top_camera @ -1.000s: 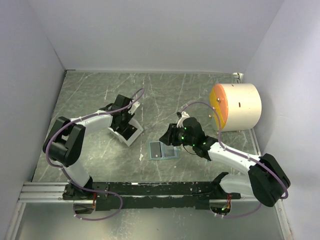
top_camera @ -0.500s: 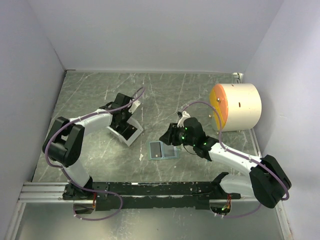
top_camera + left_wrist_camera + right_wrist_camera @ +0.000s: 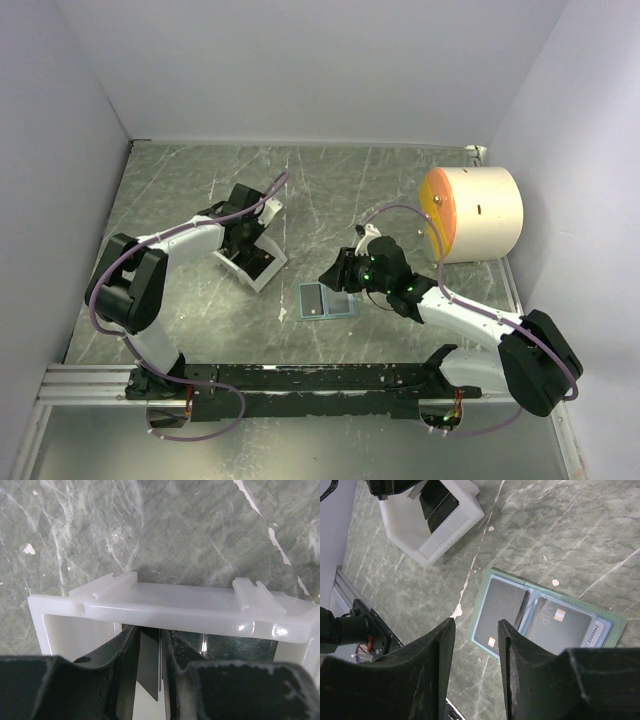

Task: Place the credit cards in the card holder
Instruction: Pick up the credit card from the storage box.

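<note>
The left hand [image 3: 149,632] is closing around a dark credit card [image 3: 149,670] standing on edge inside the white tray [image 3: 170,609]. Best to lift it straight up, clear of the wall. The right hand [image 3: 476,625] (fingers apart, empty) hovers over the open card holder [image 3: 534,586] on the worktop [image 3: 570,530], where other cards already sit.

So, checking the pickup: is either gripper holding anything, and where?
Left gripper holds nothing yet, its fingers closing around a dark credit card, inside the white tray; right gripper holds nothing.

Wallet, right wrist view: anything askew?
Slightly: the wallet lies open, and its VIP card sits over a pale numbered card that pokes out at the right end. No damage visible.
</note>
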`<state>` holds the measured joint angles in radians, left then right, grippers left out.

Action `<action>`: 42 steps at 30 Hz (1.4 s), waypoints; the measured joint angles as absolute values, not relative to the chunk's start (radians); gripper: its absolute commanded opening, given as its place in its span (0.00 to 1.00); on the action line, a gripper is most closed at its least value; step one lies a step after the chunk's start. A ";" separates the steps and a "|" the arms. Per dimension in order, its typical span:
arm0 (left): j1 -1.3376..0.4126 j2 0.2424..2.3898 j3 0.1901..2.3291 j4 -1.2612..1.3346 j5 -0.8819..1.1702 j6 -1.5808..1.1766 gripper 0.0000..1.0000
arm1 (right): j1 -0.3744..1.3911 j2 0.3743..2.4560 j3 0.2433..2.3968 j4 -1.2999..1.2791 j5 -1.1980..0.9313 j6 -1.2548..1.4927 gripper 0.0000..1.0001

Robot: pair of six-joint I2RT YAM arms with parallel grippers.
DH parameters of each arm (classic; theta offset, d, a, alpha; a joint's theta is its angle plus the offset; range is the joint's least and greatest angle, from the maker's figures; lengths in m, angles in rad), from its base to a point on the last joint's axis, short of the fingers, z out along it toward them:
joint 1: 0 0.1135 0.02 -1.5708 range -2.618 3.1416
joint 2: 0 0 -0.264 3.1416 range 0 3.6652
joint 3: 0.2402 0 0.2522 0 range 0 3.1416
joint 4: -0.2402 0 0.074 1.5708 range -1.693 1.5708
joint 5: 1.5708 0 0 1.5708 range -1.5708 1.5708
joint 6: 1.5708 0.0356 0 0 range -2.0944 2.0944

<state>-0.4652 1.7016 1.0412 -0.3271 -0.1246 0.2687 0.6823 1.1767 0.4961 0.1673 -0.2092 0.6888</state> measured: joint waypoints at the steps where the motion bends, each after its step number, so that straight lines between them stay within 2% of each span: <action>1: -0.465 1.702 1.042 -0.331 -0.121 0.269 0.32 | 0.682 1.177 0.496 0.168 -0.209 0.689 0.40; 22: -0.465 1.710 1.074 -0.391 -0.080 0.256 0.35 | 0.682 1.177 0.496 0.176 -0.210 0.696 0.40; 29: -0.463 1.716 1.074 -0.395 -0.080 0.255 0.29 | 0.682 1.177 0.496 0.181 -0.209 0.699 0.40; 42: -0.462 1.716 1.100 -0.426 -0.073 0.253 0.31 | 0.682 1.177 0.485 0.187 -0.209 0.700 0.40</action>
